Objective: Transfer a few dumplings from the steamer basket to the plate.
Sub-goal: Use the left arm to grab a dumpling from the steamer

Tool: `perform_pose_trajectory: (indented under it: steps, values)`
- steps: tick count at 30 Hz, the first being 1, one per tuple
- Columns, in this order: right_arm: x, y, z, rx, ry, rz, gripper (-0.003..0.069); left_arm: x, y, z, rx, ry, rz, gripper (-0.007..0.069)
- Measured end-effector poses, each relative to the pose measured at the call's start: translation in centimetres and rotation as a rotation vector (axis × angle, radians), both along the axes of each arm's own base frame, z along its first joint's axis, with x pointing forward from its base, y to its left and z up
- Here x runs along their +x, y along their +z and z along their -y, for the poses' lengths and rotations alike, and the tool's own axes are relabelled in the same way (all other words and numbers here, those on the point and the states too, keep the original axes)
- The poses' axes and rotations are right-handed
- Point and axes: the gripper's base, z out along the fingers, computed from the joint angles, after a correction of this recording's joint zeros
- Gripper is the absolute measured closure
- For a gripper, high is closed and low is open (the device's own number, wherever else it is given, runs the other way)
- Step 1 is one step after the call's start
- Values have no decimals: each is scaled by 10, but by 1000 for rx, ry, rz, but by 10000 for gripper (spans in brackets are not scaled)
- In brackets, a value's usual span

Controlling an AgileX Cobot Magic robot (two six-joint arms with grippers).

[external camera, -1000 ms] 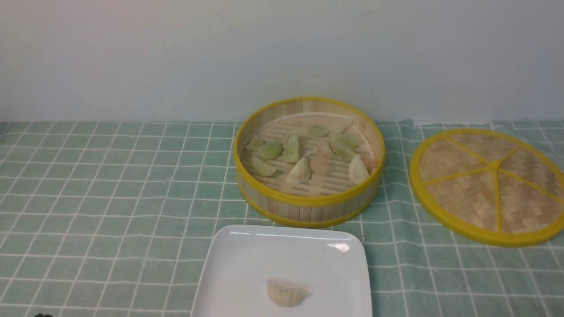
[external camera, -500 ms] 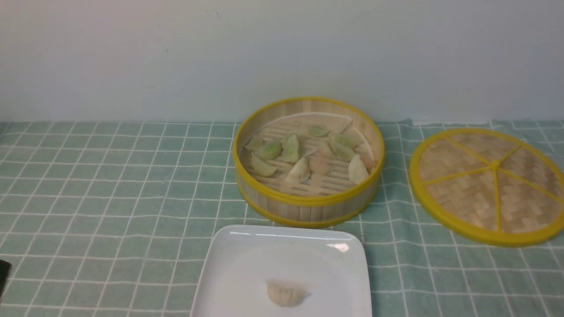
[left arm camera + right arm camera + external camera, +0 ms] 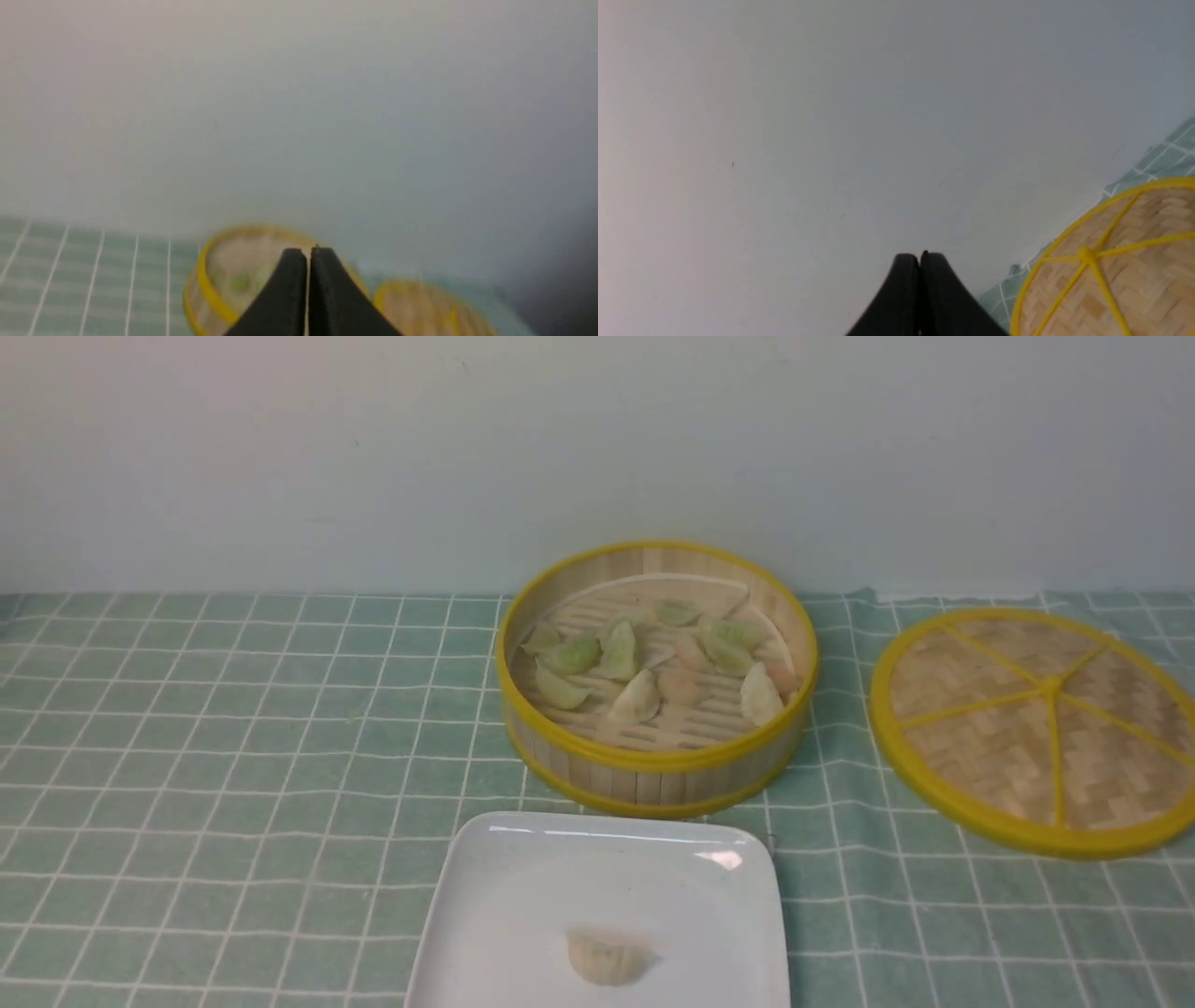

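Green cloth (image 3: 233, 737) holds the basket (image 3: 653, 784) of dumplings (image 3: 637, 698). One dumpling (image 3: 607, 959) sits on the plate (image 3: 523, 896). Left gripper (image 3: 307, 254) and right gripper (image 3: 919, 256) are pinched closed, empty. For the next pick, one must open and reach into the basket.

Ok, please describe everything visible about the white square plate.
The glossy white square plate has rounded corners and a raised rim, and looks ceramic, with a bright reflection near its far right corner. It lies flat on the green checked tablecloth, just in front of the round bamboo steamer basket; whether they touch is unclear. One cream-white pleated dumpling rests on it. Its near part is cut off by the picture edge.
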Motion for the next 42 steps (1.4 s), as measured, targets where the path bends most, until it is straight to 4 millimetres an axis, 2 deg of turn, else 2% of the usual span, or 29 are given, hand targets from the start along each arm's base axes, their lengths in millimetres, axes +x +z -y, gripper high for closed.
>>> perform_pose_trajectory:
  steps: [1,4,5,7,9,10,12,13,15,16,17,19,20,21,22,24,26,27,31,33,34,38,39,40,42]
  values:
    - [-7,28,-7,-86,70,4,673,25,5,9,87,-99,-174,631]
    - [-12,64,-17,-245,173,-66,673,73,-3,19,202,-246,-427,631]
    - [-11,84,-21,-323,221,-129,673,96,-5,23,249,-303,-494,631]
    - [-4,105,-26,-429,315,-284,673,135,-18,28,289,-380,-595,631]
    - [6,114,-29,-524,402,-436,673,165,-32,33,309,-427,-663,631]
    - [9,118,-29,-537,409,-456,673,168,-32,34,316,-434,-658,631]
    - [21,124,-30,-613,475,-580,673,191,-43,41,342,-467,-692,631]
    - [36,129,-29,-687,533,-695,673,210,-46,56,384,-508,-692,631]
    - [49,131,-28,-723,566,-760,673,226,-50,72,433,-550,-684,631]
    - [50,131,-28,-728,571,-765,673,229,-54,74,443,-555,-693,631]
    - [56,131,-28,-732,582,-785,673,236,-54,85,470,-577,-680,631]
    - [68,128,-29,-733,602,-821,673,261,-67,115,555,-631,-680,631]
    - [68,128,-29,-734,603,-823,673,262,-68,117,560,-635,-680,631]
    - [72,126,-29,-731,612,-840,673,278,-81,134,604,-657,-692,631]
    - [73,125,-29,-731,612,-842,673,280,-80,137,607,-660,-683,631]
    - [75,124,-29,-736,613,-850,673,298,-95,157,658,-677,-688,631]
    - [75,124,-28,-741,611,-852,673,307,-98,167,689,-683,-672,631]
    - [75,124,-28,-743,610,-853,673,320,-109,176,739,-689,-671,630]
    - [74,124,-28,-743,612,-855,673,339,-123,194,808,-688,-641,599]
    - [74,124,-28,-743,613,-856,673,354,-142,205,845,-684,-638,521]
    - [74,124,-28,-743,613,-857,673,355,-146,205,847,-684,-644,521]
    - [74,124,-28,-744,614,-858,673,371,-178,212,883,-638,-686,317]
    - [74,124,-28,-744,614,-858,673,372,-179,212,880,-633,-689,298]
    - [74,124,-28,-744,614,-858,673,375,-190,213,876,-617,-709,227]
    - [74,124,-28,-743,615,-857,673,377,-198,214,869,-609,-724,186]
